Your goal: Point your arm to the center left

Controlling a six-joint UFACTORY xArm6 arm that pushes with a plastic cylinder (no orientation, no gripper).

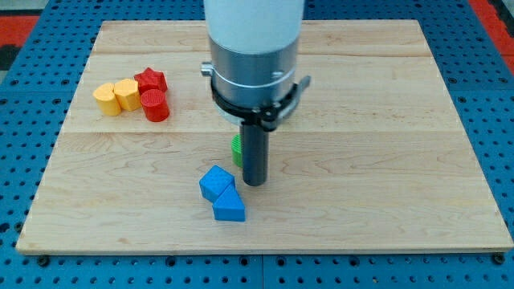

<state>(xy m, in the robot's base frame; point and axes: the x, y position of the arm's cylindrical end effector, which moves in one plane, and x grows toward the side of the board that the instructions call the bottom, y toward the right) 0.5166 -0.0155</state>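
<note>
Rod and blocks on wooden board
My tip is set near centre, touching a green block; no jaws are fitted.

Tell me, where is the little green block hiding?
The green block peeks out near the board's middle, mostly hidden behind my rod on its left in the view. My tip sits just below-right of it, and the two blue blocks lie further down-left.
</note>
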